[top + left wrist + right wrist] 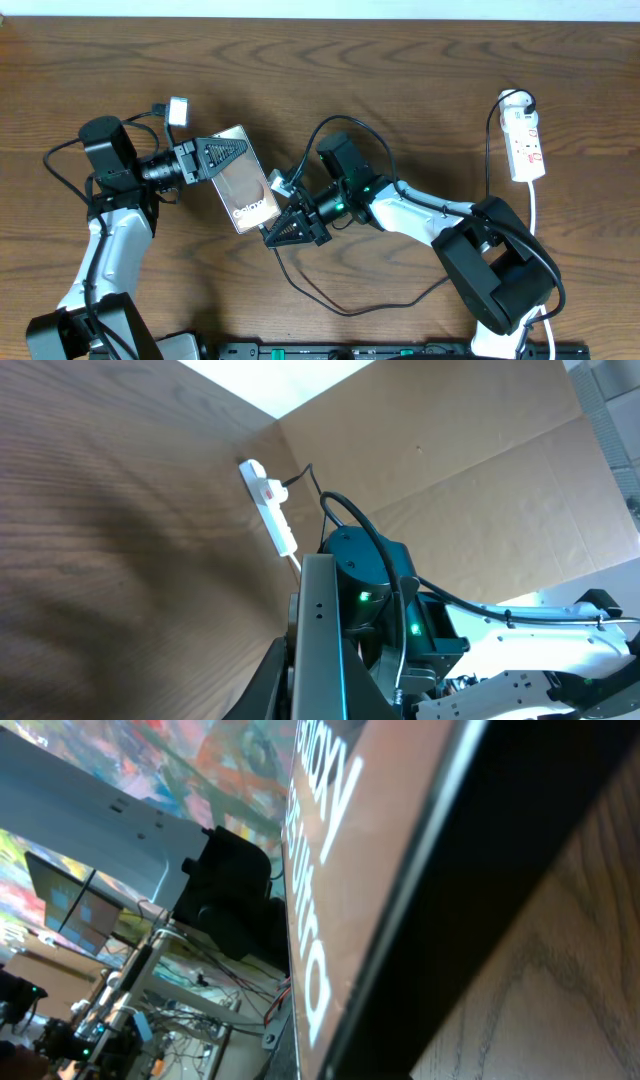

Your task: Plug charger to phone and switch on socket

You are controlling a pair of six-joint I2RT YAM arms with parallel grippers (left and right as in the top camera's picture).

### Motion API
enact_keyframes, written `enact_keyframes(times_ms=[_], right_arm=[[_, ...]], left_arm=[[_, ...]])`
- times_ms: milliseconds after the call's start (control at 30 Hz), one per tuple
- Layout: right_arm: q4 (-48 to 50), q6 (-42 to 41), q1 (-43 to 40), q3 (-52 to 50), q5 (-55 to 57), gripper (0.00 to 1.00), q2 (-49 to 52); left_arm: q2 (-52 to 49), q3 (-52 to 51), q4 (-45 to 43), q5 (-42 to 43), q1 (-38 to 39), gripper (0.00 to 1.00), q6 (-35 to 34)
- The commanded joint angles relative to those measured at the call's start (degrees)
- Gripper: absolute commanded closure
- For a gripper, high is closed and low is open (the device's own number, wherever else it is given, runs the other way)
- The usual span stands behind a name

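Observation:
My left gripper [222, 158] is shut on the upper end of the phone [246, 190], a brownish glossy slab with white lettering, and holds it tilted above the table. In the left wrist view the phone [318, 645] shows edge-on between my fingers. My right gripper [283, 230] sits at the phone's lower end, fingers together on the charger, whose thin black cable [330, 303] loops away over the table. The plug tip is hidden. The right wrist view is crossed by the phone's lettered face [330, 890]. The white socket [526, 142] lies at the far right and also shows in the left wrist view [270, 500].
The socket's white cord [533, 215] runs toward the front edge behind the right arm's base [500, 270]. A black plug [522, 100] sits in the socket's far end. A small white camera sits on the left arm. The wooden table [400, 70] shows behind.

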State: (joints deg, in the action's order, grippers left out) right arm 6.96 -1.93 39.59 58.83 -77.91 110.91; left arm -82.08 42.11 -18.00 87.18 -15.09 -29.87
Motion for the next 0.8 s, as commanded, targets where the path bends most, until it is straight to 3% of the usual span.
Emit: enact_keyframes(times_ms=[0,767], right_arm=[[0.2,-0.4,0.6,-0.1,-0.2,0.99,0.1],[2.5,-1.5,0.5,-0.1,-0.3,0.99,0.1]], left_arm=[[0.1,0.2,-0.1,2.9,0.2,0.93,0.9],[0.1,0.2,-0.1,2.9,0.2,0.92,2.4]])
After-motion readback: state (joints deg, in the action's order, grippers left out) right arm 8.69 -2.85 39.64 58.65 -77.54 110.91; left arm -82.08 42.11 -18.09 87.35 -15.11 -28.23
